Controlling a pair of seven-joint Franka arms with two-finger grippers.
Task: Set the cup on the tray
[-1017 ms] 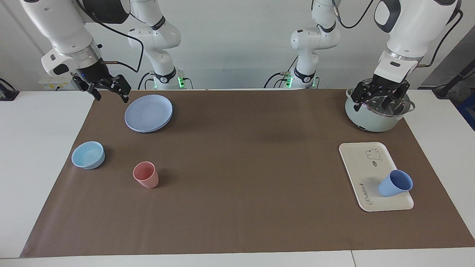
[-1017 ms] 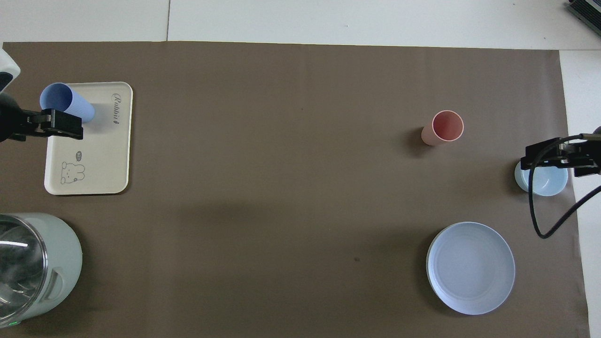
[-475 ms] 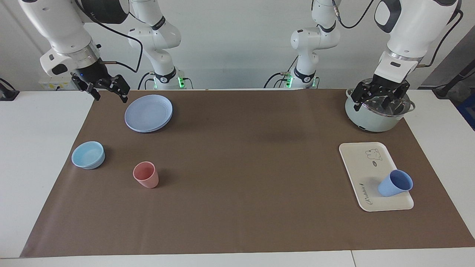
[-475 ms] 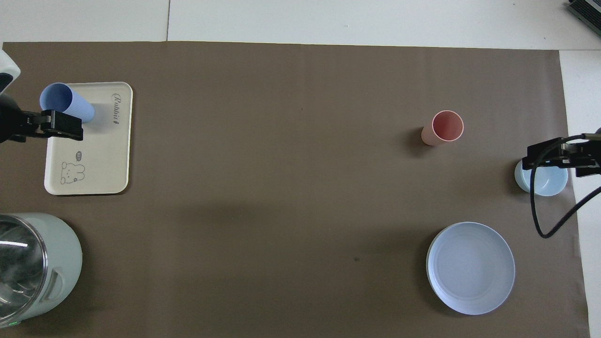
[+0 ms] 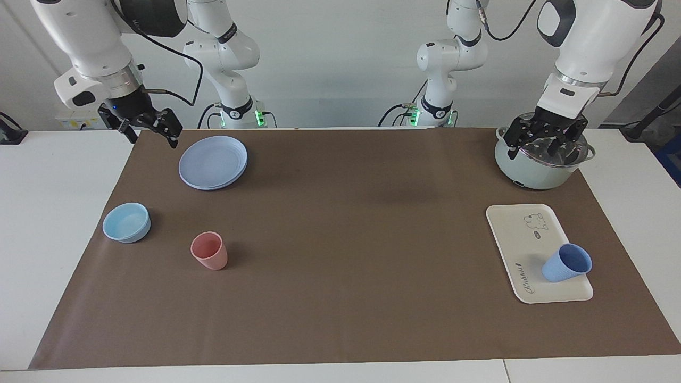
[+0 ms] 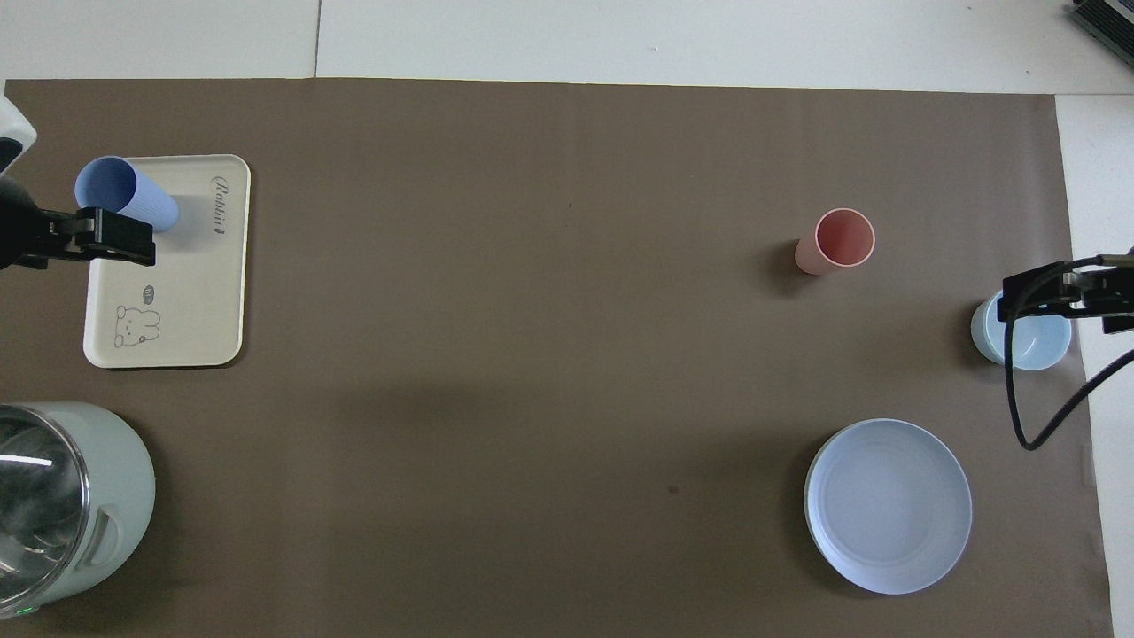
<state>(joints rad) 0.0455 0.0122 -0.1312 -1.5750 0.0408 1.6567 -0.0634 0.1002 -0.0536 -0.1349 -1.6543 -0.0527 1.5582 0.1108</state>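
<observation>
Cup stands upright on tray, apart from both end effectors.

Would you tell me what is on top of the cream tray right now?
Only the blue cup stands on the tray, upright at the end farther from the robots. The tray's surface under the cup is hidden.

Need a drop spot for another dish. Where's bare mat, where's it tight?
Widest bare mat: between the pink cup and the tray. Tighter at the right arm's end, around pink cup, bowl and plate. The tray's end nearer the robots is free; cup fills the other.
</observation>
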